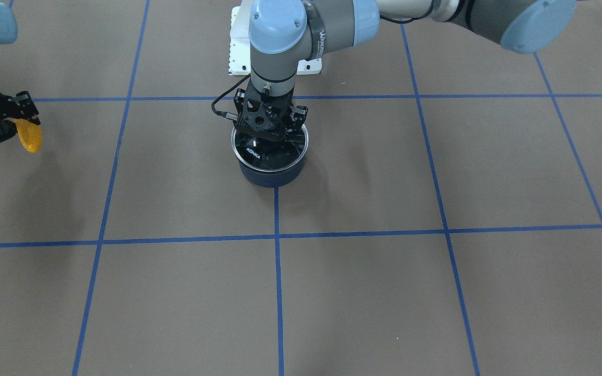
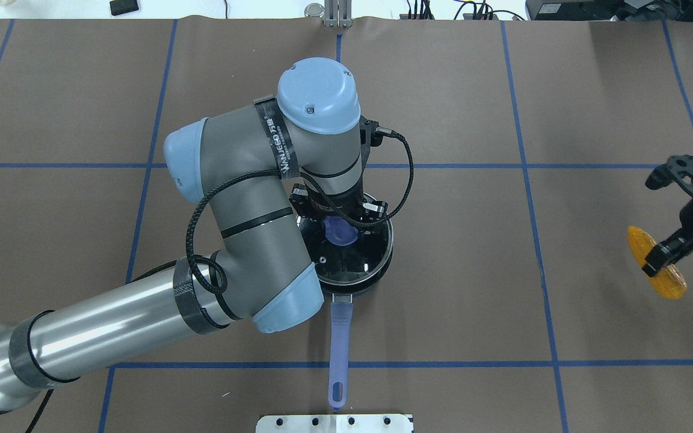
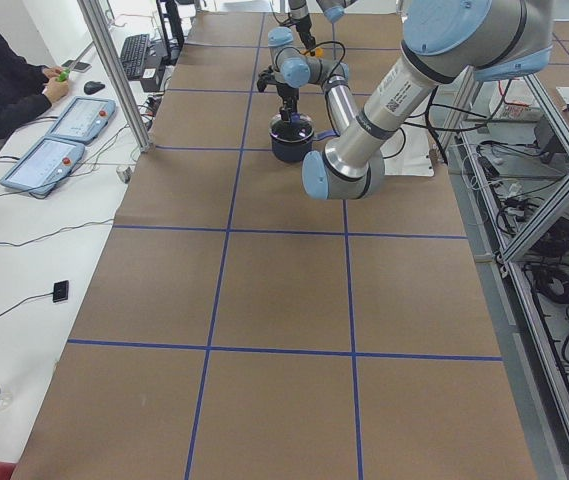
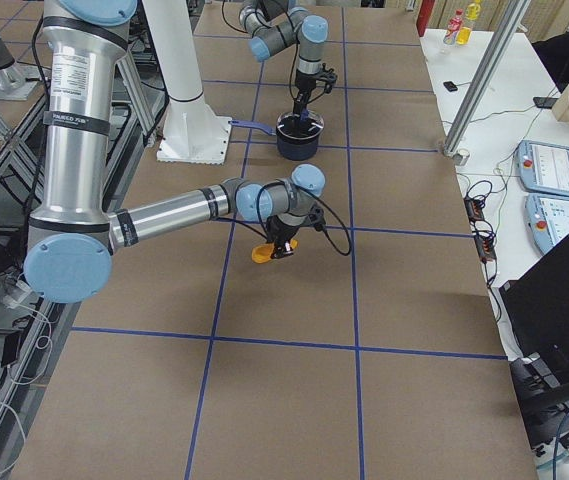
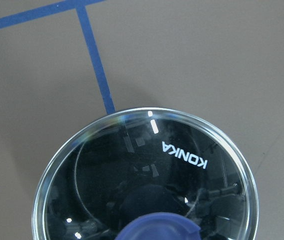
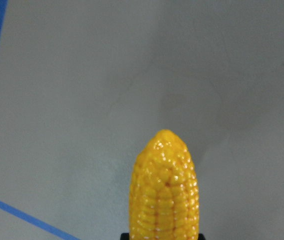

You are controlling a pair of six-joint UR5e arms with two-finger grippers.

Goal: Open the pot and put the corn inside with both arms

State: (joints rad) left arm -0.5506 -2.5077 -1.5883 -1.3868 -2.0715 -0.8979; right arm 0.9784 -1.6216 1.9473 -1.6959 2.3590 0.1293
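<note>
The pot [image 1: 272,175] stands on the brown counter [image 1: 384,292] straight beneath the left fingers [image 2: 373,211], with its glass lid [image 1: 259,154] still seated on the rim. Those fingers have the lid's purple knob [image 2: 337,231] between them, low over the glass. From where I stand I cannot tell whether they are actually pinching it or only sit either side of it. The pot's long handle [image 2: 339,337] lies flat, pointing away from the fingers toward the robot's base.

Well apart from the pot, off to the robot's right, the right fingers [image 2: 660,255] are clamped across the middle of the corn [image 6: 164,190]. The cob sticks out past them at both ends. It hangs clear of the counter, with a faint shadow on the paper below it. Bare counter and one blue tape line lie between the corn and the pot.
</note>
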